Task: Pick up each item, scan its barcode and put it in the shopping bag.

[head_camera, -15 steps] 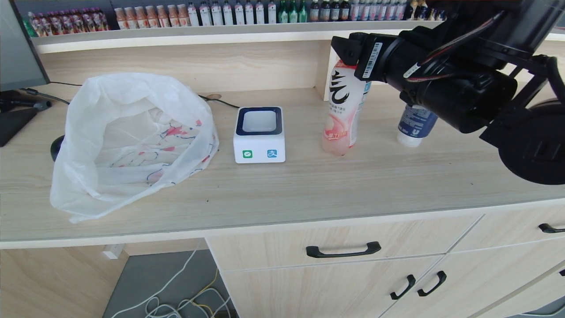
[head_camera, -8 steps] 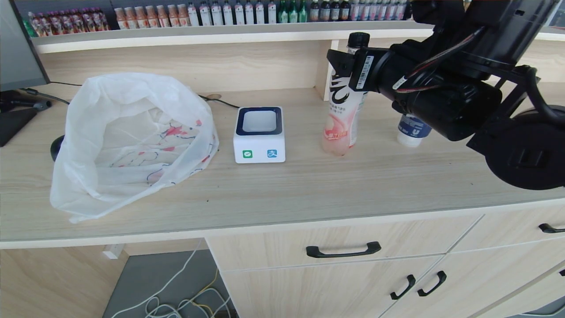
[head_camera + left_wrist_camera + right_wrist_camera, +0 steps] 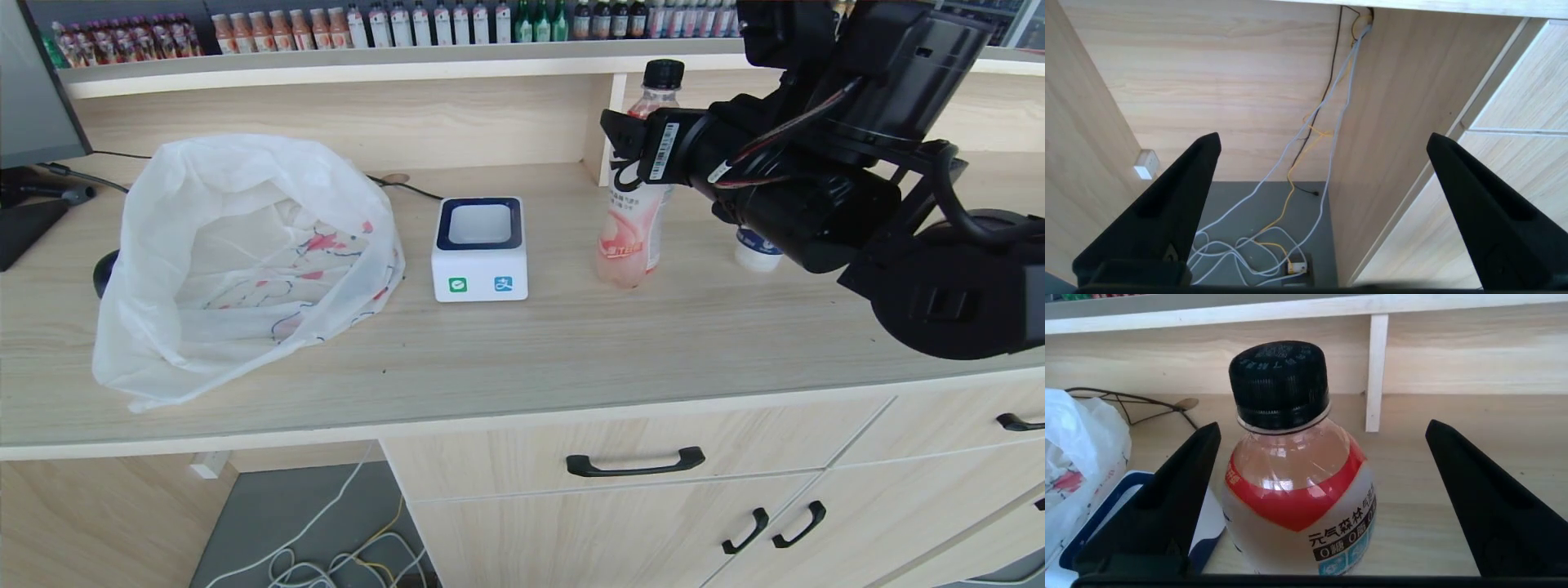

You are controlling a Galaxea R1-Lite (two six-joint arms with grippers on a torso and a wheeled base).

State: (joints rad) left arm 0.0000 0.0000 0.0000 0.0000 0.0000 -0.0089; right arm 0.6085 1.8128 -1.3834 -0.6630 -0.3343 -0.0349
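The right gripper (image 3: 1323, 433) stands spread wide with the pink bottle (image 3: 1290, 498) between its jaws, seemingly not yet touching, lined up to grasp its upper body.

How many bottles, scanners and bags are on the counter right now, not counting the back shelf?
Bottles: 2 (pink drink bottle; blue-and-white bottle, mostly hidden)
Scanner: 1
Shopping bag: 1
Total: 4
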